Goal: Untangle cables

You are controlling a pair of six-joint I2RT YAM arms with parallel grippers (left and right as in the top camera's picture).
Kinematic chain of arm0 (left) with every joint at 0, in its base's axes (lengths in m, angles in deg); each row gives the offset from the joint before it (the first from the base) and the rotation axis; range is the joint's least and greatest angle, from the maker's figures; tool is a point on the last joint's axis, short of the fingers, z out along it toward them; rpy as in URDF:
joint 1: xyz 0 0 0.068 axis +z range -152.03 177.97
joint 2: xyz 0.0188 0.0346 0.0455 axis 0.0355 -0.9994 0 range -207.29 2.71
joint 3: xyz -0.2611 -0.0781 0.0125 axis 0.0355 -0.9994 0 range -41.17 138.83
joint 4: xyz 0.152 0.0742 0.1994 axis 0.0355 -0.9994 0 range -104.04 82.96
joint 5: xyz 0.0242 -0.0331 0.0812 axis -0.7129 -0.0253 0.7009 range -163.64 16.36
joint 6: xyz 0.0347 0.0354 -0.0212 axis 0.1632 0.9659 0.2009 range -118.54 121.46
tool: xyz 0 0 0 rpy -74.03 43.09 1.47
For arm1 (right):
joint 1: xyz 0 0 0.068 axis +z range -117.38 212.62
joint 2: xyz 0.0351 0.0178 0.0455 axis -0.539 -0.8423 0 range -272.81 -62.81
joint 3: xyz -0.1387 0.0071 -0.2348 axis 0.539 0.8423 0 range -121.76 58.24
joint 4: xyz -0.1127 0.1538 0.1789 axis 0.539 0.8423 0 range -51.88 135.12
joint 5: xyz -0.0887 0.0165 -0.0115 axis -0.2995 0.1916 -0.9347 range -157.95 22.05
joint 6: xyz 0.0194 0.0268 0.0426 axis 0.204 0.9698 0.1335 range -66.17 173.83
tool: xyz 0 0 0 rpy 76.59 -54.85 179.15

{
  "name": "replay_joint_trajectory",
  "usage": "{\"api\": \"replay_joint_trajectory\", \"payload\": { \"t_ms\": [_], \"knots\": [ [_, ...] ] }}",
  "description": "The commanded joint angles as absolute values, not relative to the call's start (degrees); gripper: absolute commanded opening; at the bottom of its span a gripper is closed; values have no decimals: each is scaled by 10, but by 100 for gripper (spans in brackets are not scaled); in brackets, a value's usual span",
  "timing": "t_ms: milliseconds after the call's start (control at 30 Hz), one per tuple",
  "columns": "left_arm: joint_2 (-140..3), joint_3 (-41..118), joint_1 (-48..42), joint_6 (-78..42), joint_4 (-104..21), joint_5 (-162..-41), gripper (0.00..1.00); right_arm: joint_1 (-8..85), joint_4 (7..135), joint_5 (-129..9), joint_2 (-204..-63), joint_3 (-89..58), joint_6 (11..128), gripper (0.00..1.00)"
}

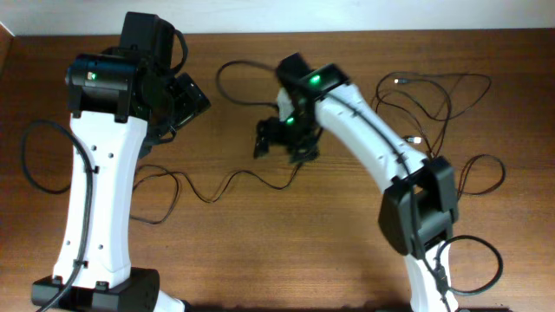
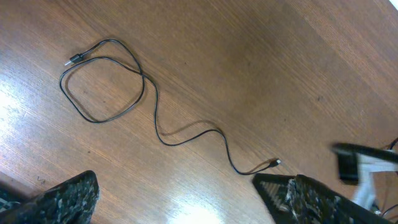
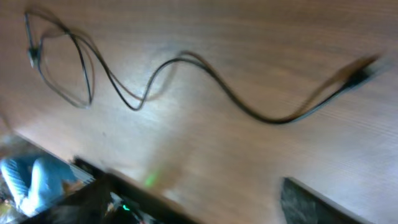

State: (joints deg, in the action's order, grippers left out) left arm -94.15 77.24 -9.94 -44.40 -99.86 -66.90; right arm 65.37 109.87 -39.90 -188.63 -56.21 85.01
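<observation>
Cables on the table (image 1: 486, 225): crossing loops (image 1: 434, 100) upper right in overhead, one loose strand (image 1: 217, 189) lower centre. My right gripper (image 1: 282, 146) sits mid-frame, jaws apart, empty. My left gripper (image 2: 175, 180) is wide open, empty. Risk: right wrist view is blurred, so a pinch could miss the thin strand, or drag its plug (image 3: 359, 73) and tighten the loops.

Item: one thin black cable (image 3: 267, 121) on brown wooden table (image 3: 249, 31). Loop at ten o'clock, plug at two. My dark fingertips (image 3: 311, 200) at five and seven, blurred.
</observation>
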Motion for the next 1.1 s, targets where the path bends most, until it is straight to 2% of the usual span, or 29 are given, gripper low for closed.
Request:
{"api": "replay_joint_trajectory", "payload": {
  "t_ms": [0,67,133,200,233,267,367,433,567,700,767,800,833,867,900,967,1067],
  "knots": [
    [-936,778,-98,-435,-1000,-658,99,705,1091,-449,-1907,-561,1036,56],
    [-936,778,-98,-435,-1000,-658,99,724,1082,-449,-1920,-561,1100,26],
    [-936,778,-98,-435,-1000,-658,99,733,1068,-444,-1937,-561,1142,5],
    [-936,778,-98,-435,-1000,-658,99,741,1059,-444,-1949,-560,1171,4],
    [-936,778,-98,-435,-1000,-658,99,748,1049,-443,-1955,-560,1180,11],
    [-936,778,-98,-435,-1000,-658,99,755,1037,-442,-1960,-560,1180,26],
    [-936,778,-98,-435,-1000,-658,99,778,1017,-447,-1970,-556,1194,39],
    [-936,778,-98,-435,-1000,-658,99,796,994,-446,-1990,-551,1256,47],
    [-936,778,-98,-435,-1000,-658,99,822,915,-446,-2003,-528,1307,48],
    [-936,778,-98,-435,-1000,-658,99,833,888,-484,-2003,-506,1372,47],
    [-936,778,-98,-435,-1000,-658,99,836,887,-546,-2003,-499,1372,38],
    [-936,778,-98,-435,-1000,-658,99,836,888,-566,-2003,-499,1356,18],
    [-936,778,-98,-435,-1000,-658,99,834,888,-581,-2003,-499,1332,11],
    [-936,778,-98,-435,-1000,-658,99,832,888,-584,-2003,-499,1322,10],
    [-936,778,-98,-435,-1000,-658,99,826,890,-583,-2003,-499,1320,4],
    [-936,778,-98,-435,-1000,-658,99,816,912,-583,-2003,-499,1320,4],
    [-936,778,-98,-435,-1000,-658,99,783,937,-562,-2001,-500,1078,4]
  ]
}}
